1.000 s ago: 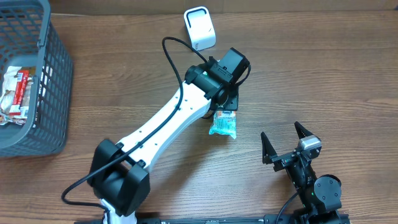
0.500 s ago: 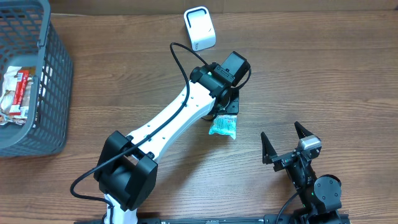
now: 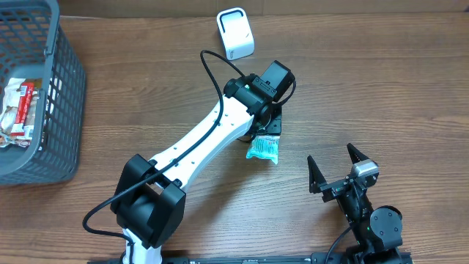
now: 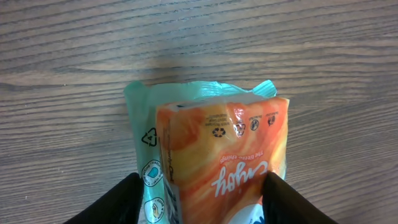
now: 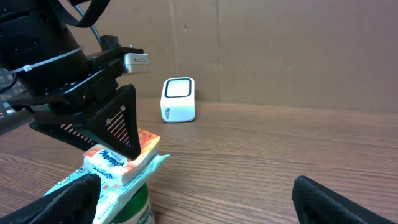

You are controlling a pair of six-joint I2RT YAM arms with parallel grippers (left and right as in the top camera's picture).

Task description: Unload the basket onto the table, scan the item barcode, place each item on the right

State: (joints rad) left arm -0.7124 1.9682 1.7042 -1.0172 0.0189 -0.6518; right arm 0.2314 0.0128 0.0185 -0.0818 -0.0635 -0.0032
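OK, left tool (image 4: 202, 202) is part open around the packet (image 4: 217, 143): grip it, lift level, turn its barcode toward the scanner (image 3: 234, 33); right tool (image 3: 330, 152) spread.

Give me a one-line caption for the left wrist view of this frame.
Left gripper's part-open fingers straddle an orange-and-teal packet, wooden table behind.

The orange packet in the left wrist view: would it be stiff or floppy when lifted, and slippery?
The orange packet is probably soft, since its wrap shows creases and dents. The glossy film may slip against smooth fingers. It looks flat-sided, so it is unlikely to roll.
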